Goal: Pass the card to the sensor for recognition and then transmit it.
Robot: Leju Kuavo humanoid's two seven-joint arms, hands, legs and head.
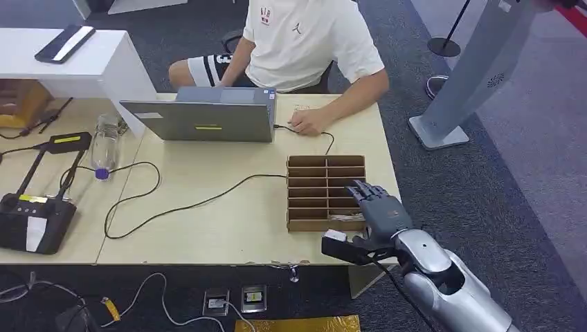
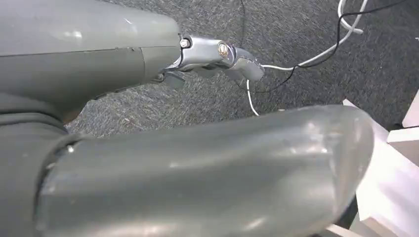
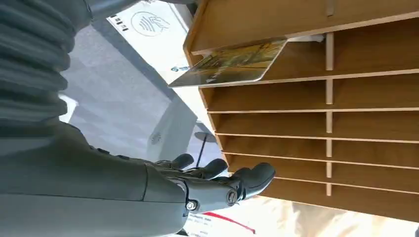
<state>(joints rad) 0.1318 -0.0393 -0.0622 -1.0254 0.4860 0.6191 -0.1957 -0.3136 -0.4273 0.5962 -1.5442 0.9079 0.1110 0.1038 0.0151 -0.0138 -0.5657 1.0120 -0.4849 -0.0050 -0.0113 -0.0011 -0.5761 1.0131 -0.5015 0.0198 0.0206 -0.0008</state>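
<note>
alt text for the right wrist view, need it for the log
The robot's right hand, fingers apart and holding nothing, hovers beside a wooden slotted rack. A yellowish card sits in one end slot, sticking out past the rack's edge. Pale floor and a white stand base lie beyond.

laptop (image 1: 208,119), water bottle (image 1: 105,146), person's hand (image 1: 309,122), phone (image 1: 65,43)

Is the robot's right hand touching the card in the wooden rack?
Apart. The right wrist view shows the right hand several empty slots away from the card.
</note>
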